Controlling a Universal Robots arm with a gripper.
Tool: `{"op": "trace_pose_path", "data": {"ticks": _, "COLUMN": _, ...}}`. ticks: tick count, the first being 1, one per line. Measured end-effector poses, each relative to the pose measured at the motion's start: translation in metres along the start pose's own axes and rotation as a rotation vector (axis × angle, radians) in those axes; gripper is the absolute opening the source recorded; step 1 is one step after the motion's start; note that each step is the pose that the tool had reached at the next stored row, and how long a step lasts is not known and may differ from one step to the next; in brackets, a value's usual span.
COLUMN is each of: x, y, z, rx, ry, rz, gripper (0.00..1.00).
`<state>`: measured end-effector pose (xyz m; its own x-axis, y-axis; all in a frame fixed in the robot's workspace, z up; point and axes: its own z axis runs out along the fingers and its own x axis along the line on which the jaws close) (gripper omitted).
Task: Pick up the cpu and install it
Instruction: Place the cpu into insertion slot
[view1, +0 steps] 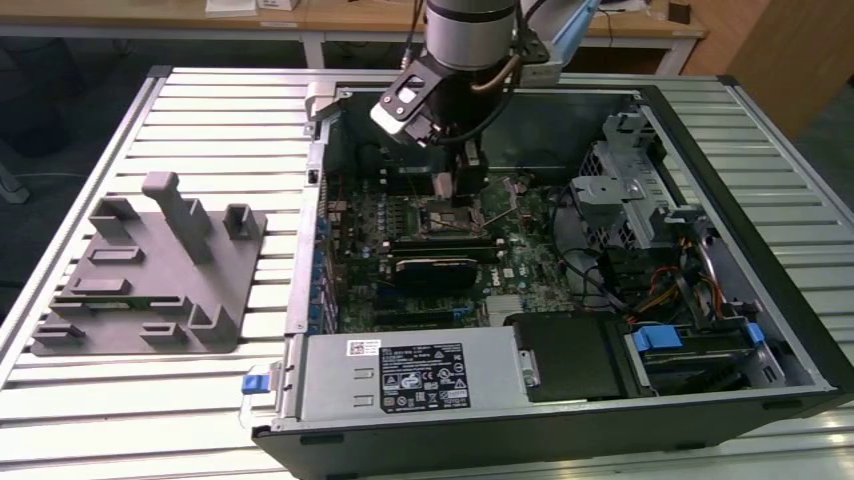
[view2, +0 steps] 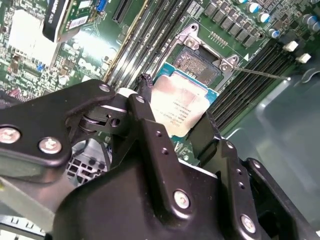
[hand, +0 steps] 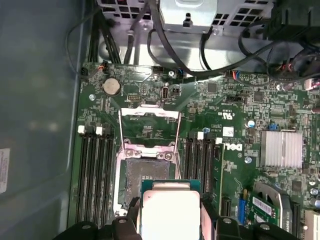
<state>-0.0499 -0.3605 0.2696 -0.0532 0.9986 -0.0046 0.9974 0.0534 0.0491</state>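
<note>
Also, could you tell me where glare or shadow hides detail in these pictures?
Second wrist view: glare bleaches the cpu; first wrist view: its top is near white; exterior view: the computer case interior is dim.

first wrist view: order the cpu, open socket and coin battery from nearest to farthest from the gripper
1. cpu: clamped in the gripper itself.
2. open socket: on the motherboard, just past the chip's edge.
3. coin battery: beyond the socket's raised frame, near the board's edge.
</note>
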Motion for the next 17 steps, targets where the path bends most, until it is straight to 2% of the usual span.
{"op": "trace_pose_path", "data": {"ticks": 7, "x": 0.0019, "y": -0.0004, "z": 0.0116, "rx": 0.0004, "ry": -0.0001, "rz": 0.0, "gripper": 0.55}}
{"op": "trace_pose_path", "data": {"ticks": 17, "x": 0.0091, "y": -0.0007, "z": 0.0263, "rx": 0.0057, "ry": 0.0003, "rz": 0.0, "gripper": 0.55}}
